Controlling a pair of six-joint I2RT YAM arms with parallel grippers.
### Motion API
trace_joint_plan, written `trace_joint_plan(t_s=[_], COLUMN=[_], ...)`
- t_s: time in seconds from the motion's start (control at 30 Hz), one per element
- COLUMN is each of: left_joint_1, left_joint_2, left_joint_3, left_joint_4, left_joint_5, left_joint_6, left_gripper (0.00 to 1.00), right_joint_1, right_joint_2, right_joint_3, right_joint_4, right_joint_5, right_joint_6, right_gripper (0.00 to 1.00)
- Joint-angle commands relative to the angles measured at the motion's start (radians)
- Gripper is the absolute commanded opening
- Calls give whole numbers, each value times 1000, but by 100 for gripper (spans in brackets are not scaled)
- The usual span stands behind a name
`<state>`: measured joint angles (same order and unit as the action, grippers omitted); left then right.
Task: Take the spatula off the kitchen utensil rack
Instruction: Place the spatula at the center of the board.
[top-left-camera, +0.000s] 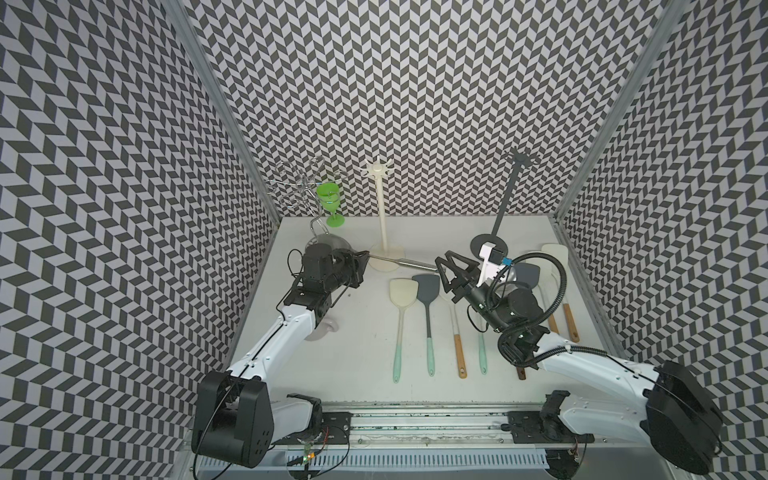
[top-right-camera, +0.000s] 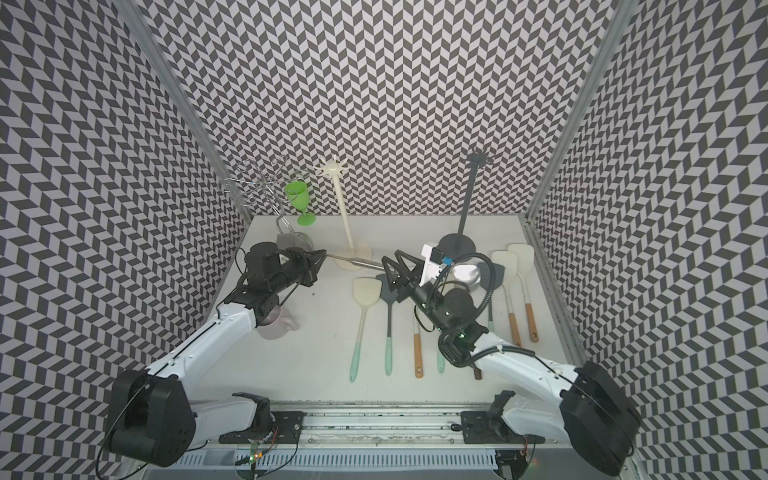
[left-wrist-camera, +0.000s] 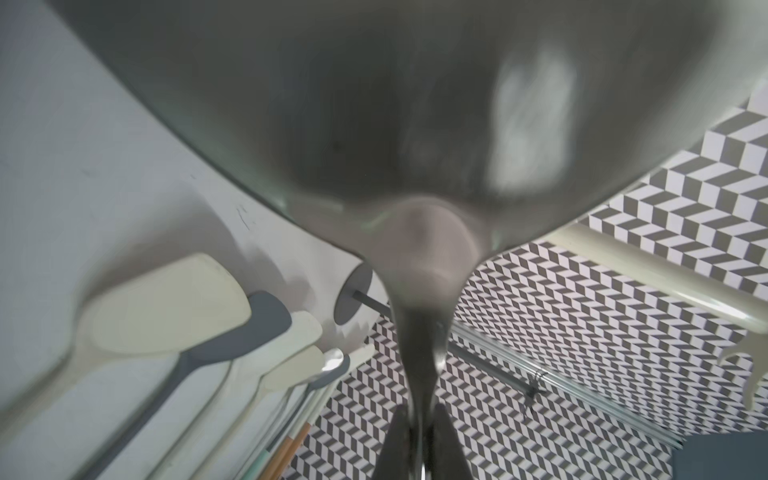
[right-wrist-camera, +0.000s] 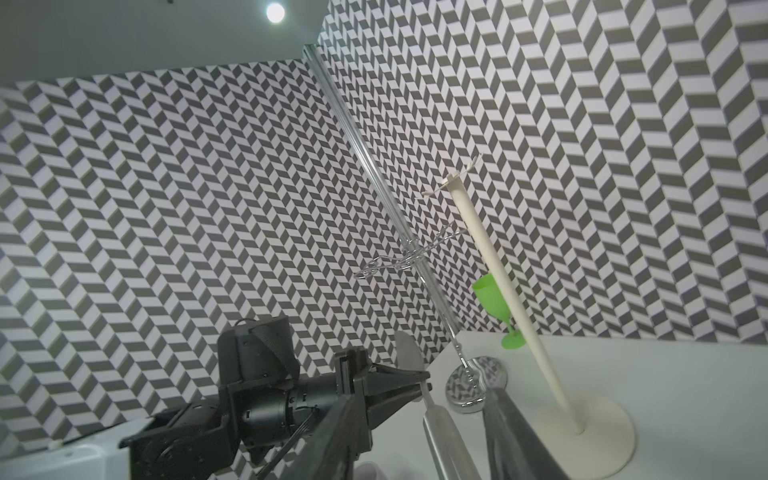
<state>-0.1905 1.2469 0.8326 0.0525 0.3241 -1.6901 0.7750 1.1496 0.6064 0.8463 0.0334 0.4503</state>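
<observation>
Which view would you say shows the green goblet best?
A top view: the green goblet shows bowl, stem and foot. In the right wrist view the cream rack's pole covers part of it; the left wrist view misses it.

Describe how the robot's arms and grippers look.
The left arm and right arm have white shells and black joints. The left gripper and right gripper are black, with triangular fingers. A ribbed black hose runs along the right arm.

— What finish has the spatula (top-left-camera: 401, 262)?
— I see polished metal, glossy. The cream rack (top-left-camera: 384, 216) looks matt plastic, smooth.
— And the brown handles (top-left-camera: 459, 353)?
— Wood, I think; the table (top-left-camera: 365, 328) is matt white.
</observation>
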Motion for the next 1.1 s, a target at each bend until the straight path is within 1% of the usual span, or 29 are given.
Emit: trace_joint_plan(t_s=[0.0, 0.13, 0.2, 0.23, 0.27, 0.33, 0.47, 0.5, 0.6, 0.73, 0.8, 0.97, 1.07], left_joint_1=[33, 64, 74, 75, 71, 69, 66, 64, 53, 30, 12, -77, -123], left_joint_2=[-39, -40, -31, -26, -21, -13, 5, 6, -10, -44, -34, 65, 114], left_joint_3=[53, 98, 138, 168, 192, 228, 259, 262, 248, 210, 210, 307, 355], left_joint_4=[-74, -146, -223, -272, -307, -371, -474, -502, -566, -583, -569, -640, -679], left_joint_5=[-57, -62, -60, -73, -78, -88, -99, -108, -168, -250, -240, -354, -395], left_joint_6=[159, 304, 401, 454, 515, 626, 824, 854, 926, 1006, 1049, 1146, 1211], left_gripper=[0, 0, 0, 0, 0, 0, 0, 0, 0, 0, 0, 0, 0], right_joint_1=[3, 3, 3, 2, 3, 1, 1, 1, 0, 0, 1, 1, 0], right_joint_2=[-53, -99, -118, -128, -139, -154, -154, -153, -161, -163, -156, -152, -173], right_joint_3=[1, -1, -4, -5, -7, -10, -8, -12, -35, -73, -84, -97, -109], right_joint_4=[-100, -242, -299, -328, -363, -424, -544, -556, -569, -538, -518, -495, -496], right_joint_5=[-7, 4, 20, 33, 50, 51, -10, -24, -70, -88, -91, -69, -45], right_joint_6=[-78, -108, -115, -117, -111, -95, -61, -57, -46, -30, -19, 0, -1], right_gripper=[65, 77, 83, 89, 100, 100, 100, 100, 100, 100, 100, 100, 100])
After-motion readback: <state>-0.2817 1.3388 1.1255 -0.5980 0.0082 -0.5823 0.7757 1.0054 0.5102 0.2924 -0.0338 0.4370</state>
